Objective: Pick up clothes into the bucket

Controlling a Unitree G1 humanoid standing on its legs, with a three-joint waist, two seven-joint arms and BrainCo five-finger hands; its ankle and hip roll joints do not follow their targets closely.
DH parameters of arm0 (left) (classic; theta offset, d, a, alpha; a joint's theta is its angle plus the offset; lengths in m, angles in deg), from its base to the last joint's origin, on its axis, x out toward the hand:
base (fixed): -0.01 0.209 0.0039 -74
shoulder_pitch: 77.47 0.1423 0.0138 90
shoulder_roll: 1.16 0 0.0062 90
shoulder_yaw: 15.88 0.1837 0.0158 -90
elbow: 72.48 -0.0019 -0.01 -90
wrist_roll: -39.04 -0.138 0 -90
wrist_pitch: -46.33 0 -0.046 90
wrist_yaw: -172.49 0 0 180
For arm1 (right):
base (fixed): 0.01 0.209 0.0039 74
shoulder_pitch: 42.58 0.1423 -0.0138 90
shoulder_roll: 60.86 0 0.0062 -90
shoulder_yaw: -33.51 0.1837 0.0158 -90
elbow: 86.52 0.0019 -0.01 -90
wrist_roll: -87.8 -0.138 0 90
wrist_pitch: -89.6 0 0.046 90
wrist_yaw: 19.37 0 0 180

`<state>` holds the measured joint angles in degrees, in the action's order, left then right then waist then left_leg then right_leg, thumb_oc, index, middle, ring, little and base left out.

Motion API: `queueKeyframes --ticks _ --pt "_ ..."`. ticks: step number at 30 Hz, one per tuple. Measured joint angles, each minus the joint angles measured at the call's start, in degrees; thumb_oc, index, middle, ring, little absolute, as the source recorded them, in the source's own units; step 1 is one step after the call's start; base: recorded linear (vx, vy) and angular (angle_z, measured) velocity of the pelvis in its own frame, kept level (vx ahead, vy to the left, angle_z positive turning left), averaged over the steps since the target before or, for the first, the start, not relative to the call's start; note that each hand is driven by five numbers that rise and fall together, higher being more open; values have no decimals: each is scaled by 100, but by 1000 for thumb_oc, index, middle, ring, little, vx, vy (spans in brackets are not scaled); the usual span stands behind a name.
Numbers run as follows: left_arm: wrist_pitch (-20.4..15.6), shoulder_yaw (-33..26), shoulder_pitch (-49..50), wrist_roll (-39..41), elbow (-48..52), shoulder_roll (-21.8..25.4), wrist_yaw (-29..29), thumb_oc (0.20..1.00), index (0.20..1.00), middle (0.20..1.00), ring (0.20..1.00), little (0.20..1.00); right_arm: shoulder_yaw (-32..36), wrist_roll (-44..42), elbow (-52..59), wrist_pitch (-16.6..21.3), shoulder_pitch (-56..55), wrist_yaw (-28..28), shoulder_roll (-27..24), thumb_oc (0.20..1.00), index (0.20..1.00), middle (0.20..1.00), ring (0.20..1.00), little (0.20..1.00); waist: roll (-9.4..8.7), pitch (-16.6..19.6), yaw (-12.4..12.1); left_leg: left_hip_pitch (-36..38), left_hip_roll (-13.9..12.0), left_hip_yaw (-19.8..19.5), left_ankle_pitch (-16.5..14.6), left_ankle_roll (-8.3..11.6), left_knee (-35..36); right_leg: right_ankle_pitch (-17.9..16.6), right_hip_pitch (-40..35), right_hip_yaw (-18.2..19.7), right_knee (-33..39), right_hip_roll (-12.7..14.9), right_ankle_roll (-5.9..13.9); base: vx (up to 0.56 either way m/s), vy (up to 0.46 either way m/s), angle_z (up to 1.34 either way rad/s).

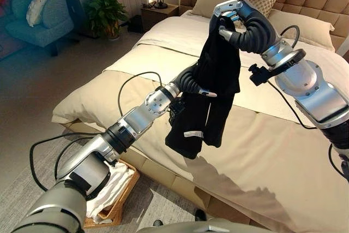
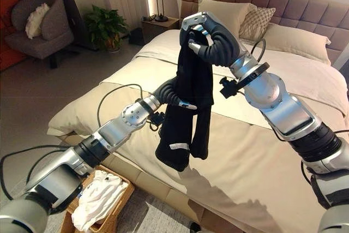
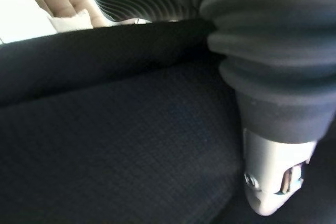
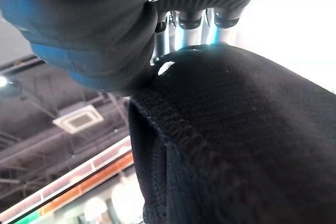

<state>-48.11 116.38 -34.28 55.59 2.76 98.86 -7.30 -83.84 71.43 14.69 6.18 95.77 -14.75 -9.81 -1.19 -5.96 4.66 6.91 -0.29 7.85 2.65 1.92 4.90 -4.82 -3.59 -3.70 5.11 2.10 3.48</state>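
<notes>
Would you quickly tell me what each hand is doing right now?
Left hand: fingers hidden behind the black garment, so it cannot be told.
Right hand: closed on the top of the black garment, holding it up above the bed.

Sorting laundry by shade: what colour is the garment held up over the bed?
Black garment, clearest in the right eye view.

The garment (image 2: 188, 102) hangs from the right hand (image 2: 200, 32) above the bed (image 2: 262, 151). The left hand (image 2: 173, 94) is around the garment's left edge, lower down. The basket (image 2: 117, 200) sits on the floor, in front of the bed's near edge. Pillows (image 2: 232, 17) lie at the bed's far end.
</notes>
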Motion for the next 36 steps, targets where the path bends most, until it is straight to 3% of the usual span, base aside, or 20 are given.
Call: queueKeyframes --ticks 1,12,13,15,16,17,22,26,29,36 --pt "4 1 0 -5 0 2 21 200 200 200 200 200 0 2 0 0 2 0 0 200 200 200 200 200 0 0 30 0 -1 0 0 0 1 0 0 -1 0 0 0 0 0 0" --pt "16 92 -2 -7 259 460 262 200 200 200 200 200 184 167 -148 -3 1 3 19 200 200 200 200 200 39 23 89 22 -8 1 0 0 1 -1 -22 -5 0 -3 -3 0 0 0" --pt "13 87 -4 4 412 591 252 200 200 200 200 200 298 201 -169 -4 -1 5 35 307 307 307 307 307 48 28 74 33 -10 -3 0 0 1 0 -37 -16 0 -3 -3 0 0 0" --pt "12 38 -5 35 643 775 244 200 200 200 200 200 457 249 -246 -3 -6 14 71 620 620 620 620 620 59 35 63 56 -8 -15 0 0 1 7 -67 -19 1 1 -14 -4 -8 4" --pt "11 -20 -5 56 717 842 242 200 200 200 200 200 511 268 -289 -3 -15 20 78 875 875 875 875 875 60 35 57 65 -8 -16 0 0 1 7 -77 -20 1 2 -15 -13 -9 4" --pt "5 -149 -6 74 766 910 200 200 200 200 200 200 570 283 -339 -5 -18 54 79 1000 1000 1000 1000 1000 66 39 50 77 -8 -18 0 0 1 7 -93 -22 1 2 -15 0 0 0" --pt "-37 -434 -9 277 909 1360 -19 200 200 200 200 200 1030 329 -322 -3 -226 115 267 1000 1000 1000 1000 1000 93 55 48 121 -11 -41 -1 1 2 22 -149 -70 3 6 -31 3 -2 1" --pt "-137 -529 -111 300 1004 2108 -123 200 200 200 200 200 1384 319 -369 -9 -656 149 269 1000 1000 1000 1000 1000 139 77 57 147 -5 -117 -1 3 1 33 -206 -153 2 14 -53 -21 -3 11" --pt "-227 -761 -243 300 892 2675 -285 200 200 200 200 200 2026 107 -548 18 -1433 239 545 1000 1000 1000 1000 1000 188 113 63 148 -5 -170 0 2 0 38 -230 -193 2 15 -52 -15 3 8" --pt "-395 -1116 -335 454 550 3370 -568 200 200 200 200 200 2656 -450 -941 25 -2673 345 1119 1000 1000 1000 1000 1000 304 132 66 145 -2 -183 -1 5 3 66 -238 -230 2 20 -72 -1 -1 1"
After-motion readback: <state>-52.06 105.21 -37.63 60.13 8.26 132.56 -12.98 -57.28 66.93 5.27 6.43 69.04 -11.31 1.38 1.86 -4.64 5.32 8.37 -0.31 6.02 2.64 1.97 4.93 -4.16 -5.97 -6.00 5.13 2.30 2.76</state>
